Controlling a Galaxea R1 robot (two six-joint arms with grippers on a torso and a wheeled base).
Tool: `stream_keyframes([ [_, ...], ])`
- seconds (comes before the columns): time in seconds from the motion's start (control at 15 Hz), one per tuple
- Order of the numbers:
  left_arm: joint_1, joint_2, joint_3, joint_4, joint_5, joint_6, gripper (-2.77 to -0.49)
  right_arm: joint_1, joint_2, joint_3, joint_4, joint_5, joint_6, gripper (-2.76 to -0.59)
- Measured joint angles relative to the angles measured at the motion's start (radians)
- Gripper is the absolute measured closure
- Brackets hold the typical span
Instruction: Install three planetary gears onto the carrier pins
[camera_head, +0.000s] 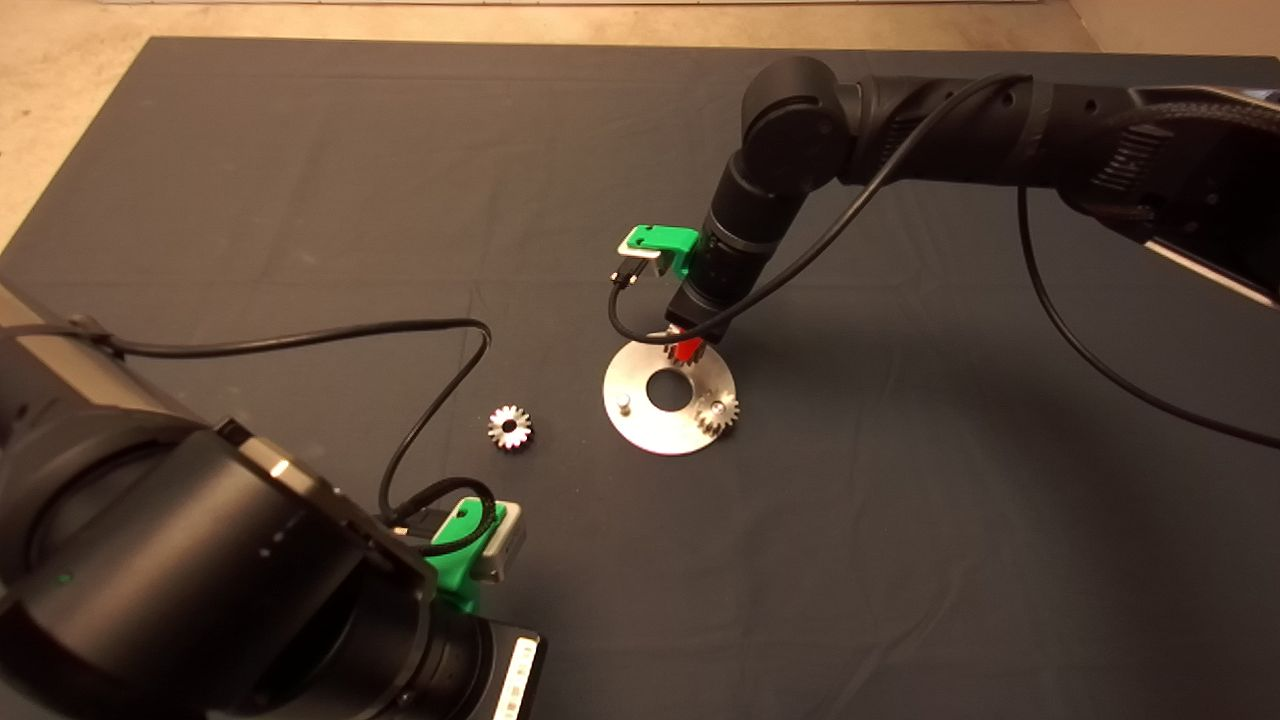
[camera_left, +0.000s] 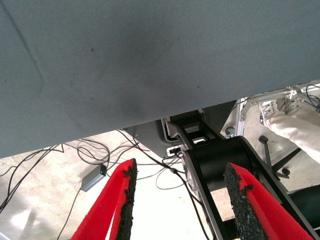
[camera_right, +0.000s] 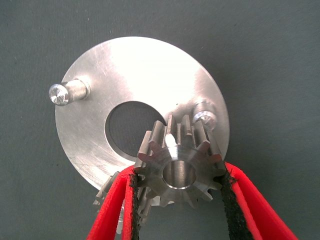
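Observation:
My right gripper (camera_head: 685, 350) hangs over the far edge of the silver disc (camera_head: 645, 432), shut on a planetary gear (camera_right: 180, 167) held flat between its pads. In the right wrist view the held gear's hole sits just beside a bare carrier pin (camera_right: 205, 112), not over it. A second bare pin (camera_right: 67, 92) stands across the disc (camera_right: 140, 70), seen as a stud (camera_head: 622, 403) from above. Another gear (camera_head: 718, 410) sits on the third pin, half hidden by a finger (camera_right: 112, 205) in the wrist view. A loose gear (camera_head: 510, 427) lies on the mat left of the disc.
My left gripper (camera_left: 180, 200) waits open at the lower left of the mat, its green body (camera_head: 465, 545) showing in the head view. Its wrist view shows the mat's edge, floor cables and a black machine frame. A black cable (camera_head: 440, 400) loops near the loose gear.

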Motion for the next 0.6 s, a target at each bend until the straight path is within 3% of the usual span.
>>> stream_keyframes([
  [0.13, 0.0, 0.0, 0.0, 0.0, 0.0, 0.0, -1.18, 0.021, 0.0, 0.0, 0.0, 0.004, 0.0, -0.89],
  [0.33, 0.0, 0.0, 0.0, 0.0, 0.0, 0.0, -1.18, 0.038, 0.001, 0.0, 0.0, 0.024, 0.0, -0.89],
  [0.6, 0.0, 0.0, 0.0, 0.0, 0.0, 0.0, -1.18, 0.036, 0.006, -0.004, -0.001, 0.024, -0.003, -0.89],
])
